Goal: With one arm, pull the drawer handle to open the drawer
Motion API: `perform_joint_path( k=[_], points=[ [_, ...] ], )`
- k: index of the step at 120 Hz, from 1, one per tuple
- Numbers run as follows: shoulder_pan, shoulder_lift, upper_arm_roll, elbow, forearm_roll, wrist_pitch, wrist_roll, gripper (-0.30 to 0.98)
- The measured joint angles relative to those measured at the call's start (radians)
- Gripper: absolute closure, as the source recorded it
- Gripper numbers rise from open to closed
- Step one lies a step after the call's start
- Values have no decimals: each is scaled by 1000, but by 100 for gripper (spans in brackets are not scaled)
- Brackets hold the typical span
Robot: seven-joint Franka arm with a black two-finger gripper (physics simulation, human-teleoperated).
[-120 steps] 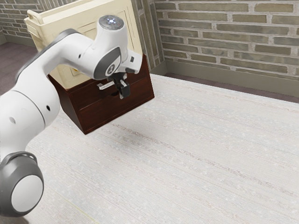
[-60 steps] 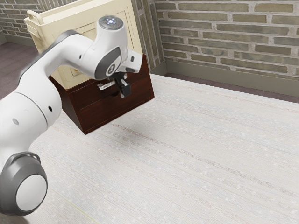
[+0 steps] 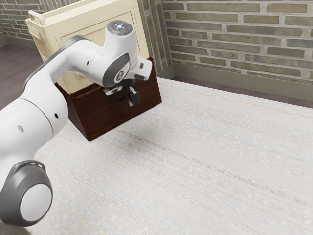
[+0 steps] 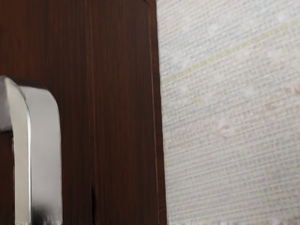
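Pull stage imo; can't be told if the gripper [image 3: 131, 98] is closed on the handle [image 4: 45, 145]. Straight outward tug needed next.

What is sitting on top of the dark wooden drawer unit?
A cream panelled box stands on the drawer unit. The arm crosses in front, hiding part of the box and part of the line where they meet.

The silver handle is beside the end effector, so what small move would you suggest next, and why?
I'd probably ease the end effector straight back from the dark wooden front as a gentle test pull: it is close to the silver handle, which stands out from that front, though I can't tell whether it's gripped.
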Motion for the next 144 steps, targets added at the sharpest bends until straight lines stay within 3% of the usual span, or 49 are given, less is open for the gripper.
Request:
perform_joint_path(
  k=[106, 144],
  points=[
    [-13, -132, -57, -203, 4, 10, -14, -1],
    [-18, -172, -59, -255, 2, 14, -22, 5]
  ],
)
